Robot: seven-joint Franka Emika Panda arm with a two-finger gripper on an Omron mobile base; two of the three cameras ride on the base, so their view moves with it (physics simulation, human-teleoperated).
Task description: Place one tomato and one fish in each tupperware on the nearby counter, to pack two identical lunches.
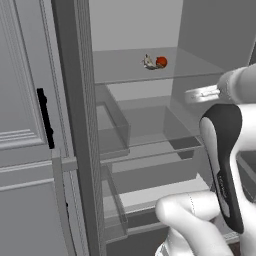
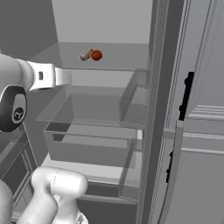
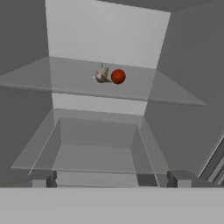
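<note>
A red tomato [image 1: 161, 61] [image 2: 96, 55] [image 3: 118, 76] lies on the upper glass shelf of an open fridge. Touching its left side is a small pale fish [image 1: 149, 62] [image 2: 86, 54] [image 3: 102, 75]. My gripper [image 3: 111, 179] [image 1: 191, 95] [image 2: 66, 77] hangs open and empty in front of the fridge, lower than that shelf and well short of both items, pointing in towards them. The tupperware and the counter are out of view.
The glass shelf [image 3: 52, 83] spans the fridge's width. Below it sit a clear drawer [image 3: 96, 153] [image 2: 87, 109] and further bins [image 1: 112, 130]. A grey cabinet door with a black handle [image 1: 46, 117] [image 2: 187, 94] flanks the fridge opening.
</note>
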